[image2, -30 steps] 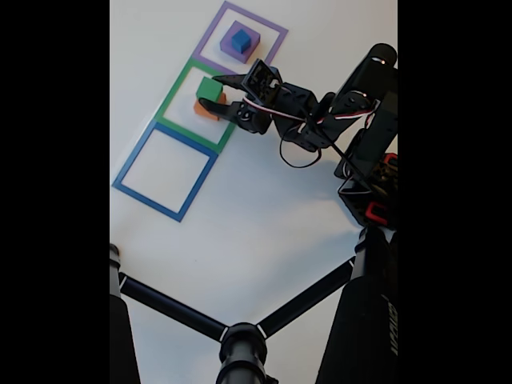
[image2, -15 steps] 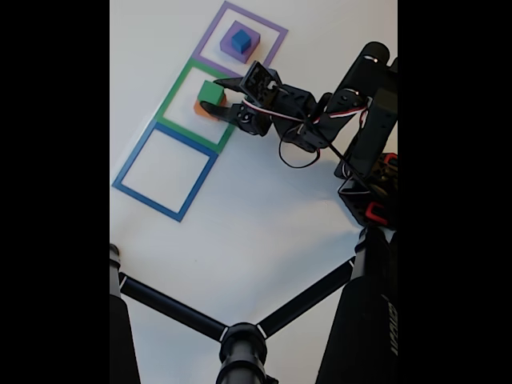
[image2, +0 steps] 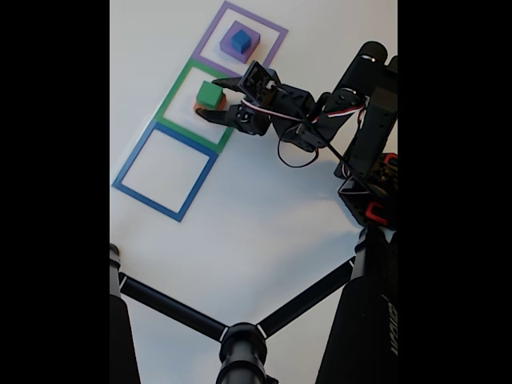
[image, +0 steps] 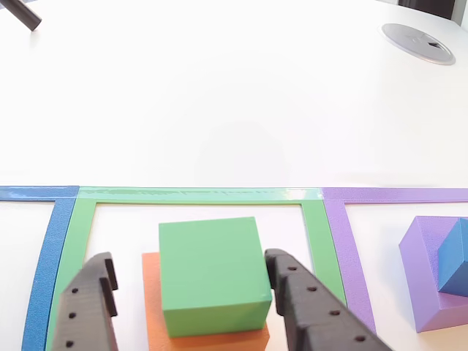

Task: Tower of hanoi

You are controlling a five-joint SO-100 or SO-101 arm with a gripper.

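step: releasing the plain green square block (image: 212,274) onto the flat orange square block (image: 205,338)
fingers (image: 86,307): spread open, straddling green, probably no longer touching
next: back the open fingers away from green

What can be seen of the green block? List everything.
The green block is a plain matte cube with crisp edges. It sits upright on the wider orange block, inside the green square outline. The open claw straddles it, one finger on each side, with small gaps on both sides.
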